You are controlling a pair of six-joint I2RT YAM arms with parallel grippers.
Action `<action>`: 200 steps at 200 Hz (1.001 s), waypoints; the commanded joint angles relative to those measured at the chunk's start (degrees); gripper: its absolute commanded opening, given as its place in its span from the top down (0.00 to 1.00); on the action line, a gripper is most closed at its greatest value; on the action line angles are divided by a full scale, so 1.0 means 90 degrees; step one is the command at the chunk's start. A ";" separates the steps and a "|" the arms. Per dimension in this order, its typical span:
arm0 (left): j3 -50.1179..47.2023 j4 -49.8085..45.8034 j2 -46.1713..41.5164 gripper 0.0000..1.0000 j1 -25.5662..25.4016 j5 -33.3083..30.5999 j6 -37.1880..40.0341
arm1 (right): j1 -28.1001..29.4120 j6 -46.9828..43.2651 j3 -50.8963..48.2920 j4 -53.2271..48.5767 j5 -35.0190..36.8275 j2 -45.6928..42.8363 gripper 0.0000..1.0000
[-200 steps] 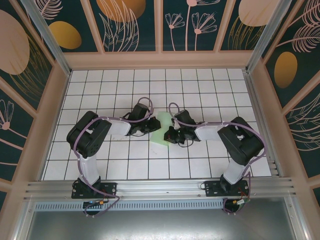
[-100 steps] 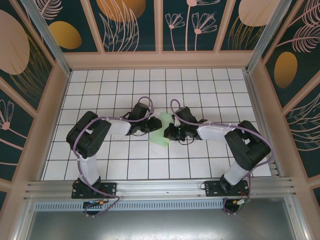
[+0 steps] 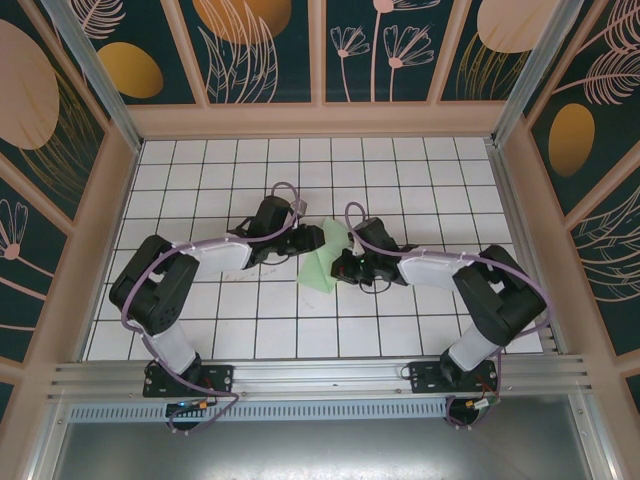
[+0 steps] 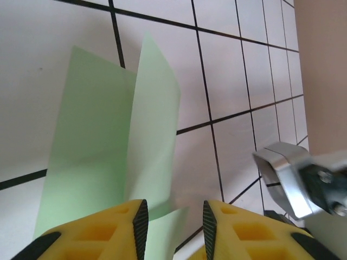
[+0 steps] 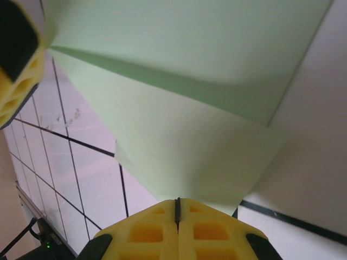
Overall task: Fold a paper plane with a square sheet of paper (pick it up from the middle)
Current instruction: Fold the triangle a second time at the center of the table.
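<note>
The square sheet of paper point(image 3: 322, 270) is pale mint green and folded along a centre crease, with one flap raised off the tiles. My right gripper point(image 3: 344, 266) is shut on its right edge; in the right wrist view the yellow fingers point(image 5: 177, 205) pinch the paper point(image 5: 179, 124) at its near edge. My left gripper point(image 3: 311, 240) hovers at the sheet's upper left, open. In the left wrist view the gripper point(image 4: 173, 222) straddles a corner of the paper point(image 4: 103, 151) without touching it. No finished paper plane is seen.
The white grid table point(image 3: 200, 170) is walled by a wooden frame point(image 3: 320, 120), with an aluminium rail point(image 3: 320, 375) along the near edge. The two grippers are close together; a left finger point(image 5: 16, 49) shows in the right wrist view, and the right gripper's metal body point(image 4: 290, 176) in the left one.
The left arm has raised its gripper, staying near the sheet's upper left. The sheet went from lying flat to having one flap raised, while the right gripper shifted slightly and holds its edge.
</note>
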 commanded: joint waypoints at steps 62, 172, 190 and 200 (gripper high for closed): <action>-0.0038 0.0183 0.0078 0.69 -0.0039 0.0652 0.0322 | 0.0011 0.0082 0.0395 0.0132 0.0013 0.0877 0.97; 0.0178 -0.0104 0.1222 0.78 -0.0046 0.0090 0.0258 | 0.0034 0.0207 0.0036 0.0244 -0.0153 -0.0211 0.94; 0.0114 -0.0092 0.1222 0.78 -0.0045 0.0035 0.0257 | 0.0095 0.0444 -0.0199 0.0642 -0.0415 -0.0295 0.94; 0.0114 -0.0096 0.1222 0.78 -0.0044 0.0013 0.0255 | 0.0153 0.0518 -0.0274 0.0656 -0.0353 -0.0293 0.94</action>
